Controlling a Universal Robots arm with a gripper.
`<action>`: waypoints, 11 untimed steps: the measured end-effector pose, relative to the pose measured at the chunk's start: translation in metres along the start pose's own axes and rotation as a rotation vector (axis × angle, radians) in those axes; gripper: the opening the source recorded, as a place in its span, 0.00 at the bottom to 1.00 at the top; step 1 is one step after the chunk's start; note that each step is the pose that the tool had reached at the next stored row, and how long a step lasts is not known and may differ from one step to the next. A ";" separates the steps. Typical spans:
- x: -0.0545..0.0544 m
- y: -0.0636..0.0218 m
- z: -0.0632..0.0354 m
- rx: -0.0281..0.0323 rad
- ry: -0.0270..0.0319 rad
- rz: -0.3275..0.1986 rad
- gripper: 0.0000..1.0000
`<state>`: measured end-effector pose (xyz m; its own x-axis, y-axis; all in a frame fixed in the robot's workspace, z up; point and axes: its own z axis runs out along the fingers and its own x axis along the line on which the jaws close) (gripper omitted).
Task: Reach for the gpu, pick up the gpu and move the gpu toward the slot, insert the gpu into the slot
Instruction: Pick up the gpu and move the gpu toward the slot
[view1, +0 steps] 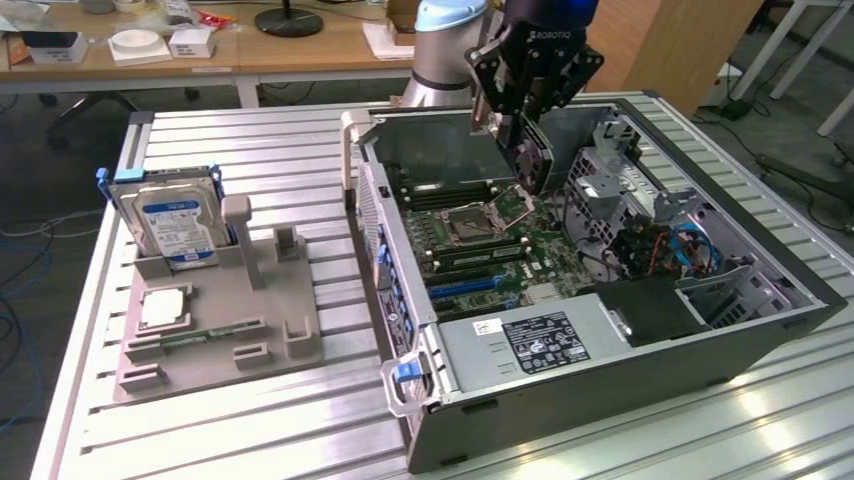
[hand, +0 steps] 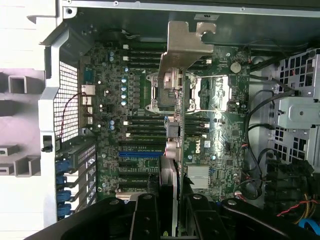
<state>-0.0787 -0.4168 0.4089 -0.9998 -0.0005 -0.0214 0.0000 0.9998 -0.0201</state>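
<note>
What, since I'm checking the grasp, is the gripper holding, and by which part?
The gpu, clamped by its upper edge in the gripper, hanging above the motherboard.

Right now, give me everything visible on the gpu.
The gpu is a thin, flat, dark circuit card. The gripper is shut on its upper part and holds it on edge. It hangs upright inside the open computer case, above the motherboard near the CPU socket, and is not yet seated in a slot. The wrist view shows it edge-on, with a bent silvery metal bracket at its far end. Nothing but the gripper appears to touch it.
</note>
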 end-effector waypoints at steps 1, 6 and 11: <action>0.000 0.0000 0.0000 0.0000 0.0000 0.000 0.27; -0.001 0.0000 0.0000 0.0000 0.0000 0.000 0.27; -0.007 0.0000 0.0003 -0.0001 0.0000 0.000 0.27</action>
<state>-0.0719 -0.4168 0.4087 -0.9998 -0.0005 -0.0214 -0.0001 0.9998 -0.0200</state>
